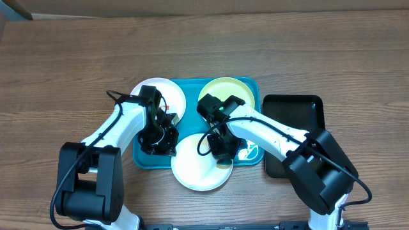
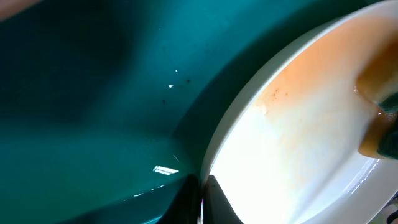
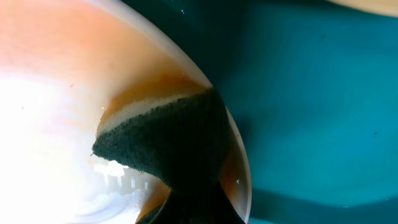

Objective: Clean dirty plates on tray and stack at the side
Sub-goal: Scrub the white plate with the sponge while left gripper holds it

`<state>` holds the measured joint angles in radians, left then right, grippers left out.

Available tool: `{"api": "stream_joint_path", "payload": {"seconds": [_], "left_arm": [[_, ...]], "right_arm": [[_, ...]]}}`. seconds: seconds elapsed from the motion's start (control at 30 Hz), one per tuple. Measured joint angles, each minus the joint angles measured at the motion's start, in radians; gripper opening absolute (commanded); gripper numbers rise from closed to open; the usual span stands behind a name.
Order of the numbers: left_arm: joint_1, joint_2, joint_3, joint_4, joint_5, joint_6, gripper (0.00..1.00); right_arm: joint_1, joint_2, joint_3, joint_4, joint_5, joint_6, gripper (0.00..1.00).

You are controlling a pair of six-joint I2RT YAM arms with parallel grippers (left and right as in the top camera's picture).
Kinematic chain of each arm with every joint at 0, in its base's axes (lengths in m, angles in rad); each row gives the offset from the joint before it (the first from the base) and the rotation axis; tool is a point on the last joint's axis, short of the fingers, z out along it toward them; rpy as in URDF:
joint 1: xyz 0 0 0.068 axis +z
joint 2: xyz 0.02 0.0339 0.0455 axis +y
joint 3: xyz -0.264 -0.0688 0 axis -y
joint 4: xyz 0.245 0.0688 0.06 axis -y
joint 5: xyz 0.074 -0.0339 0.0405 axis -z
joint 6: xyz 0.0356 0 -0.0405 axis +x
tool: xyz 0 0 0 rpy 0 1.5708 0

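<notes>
The turquoise tray (image 1: 192, 87) holds three plates. A white plate (image 1: 167, 93) lies at its back left and a pale yellow-green plate (image 1: 233, 91) at its back right. A second white plate (image 1: 195, 169) lies at the front, overhanging the tray's front rim. My left gripper (image 1: 167, 142) is shut on this plate's left rim; the left wrist view shows the jaws (image 2: 202, 199) pinching the rim, with a faint orange smear on the plate (image 2: 298, 137). My right gripper (image 1: 223, 150) is shut on a dark green and yellow sponge (image 3: 165, 140), pressed onto the smeared plate (image 3: 56, 81) near its right rim.
A smaller black tray (image 1: 295, 108) lies right of the turquoise tray, partly under my right arm. Bare wooden table (image 1: 64, 70) surrounds both trays. Tray floor (image 2: 93, 93) shows beside the plate in the left wrist view and also in the right wrist view (image 3: 311, 93).
</notes>
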<state>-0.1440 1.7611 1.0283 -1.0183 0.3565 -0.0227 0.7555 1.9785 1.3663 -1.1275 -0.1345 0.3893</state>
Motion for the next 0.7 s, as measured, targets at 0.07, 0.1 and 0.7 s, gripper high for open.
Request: {"api": "stream_joint_path", "payload": {"seconds": [0.07,0.1,0.7], "left_arm": [[0.000,0.000,0.000,0.000,-0.004,0.000,0.04],[0.002,0.000,0.000,0.001,-0.013,0.000,0.04],[0.014,0.000,0.003,0.001,-0.050,-0.004,0.04]], "right_arm": [[0.000,0.000,0.000,0.032,0.002,0.002,0.14],[0.000,0.000,0.000,0.066,0.008,0.001,0.16],[0.049,0.000,-0.007,0.260,-0.201,-0.099,0.13]]}}
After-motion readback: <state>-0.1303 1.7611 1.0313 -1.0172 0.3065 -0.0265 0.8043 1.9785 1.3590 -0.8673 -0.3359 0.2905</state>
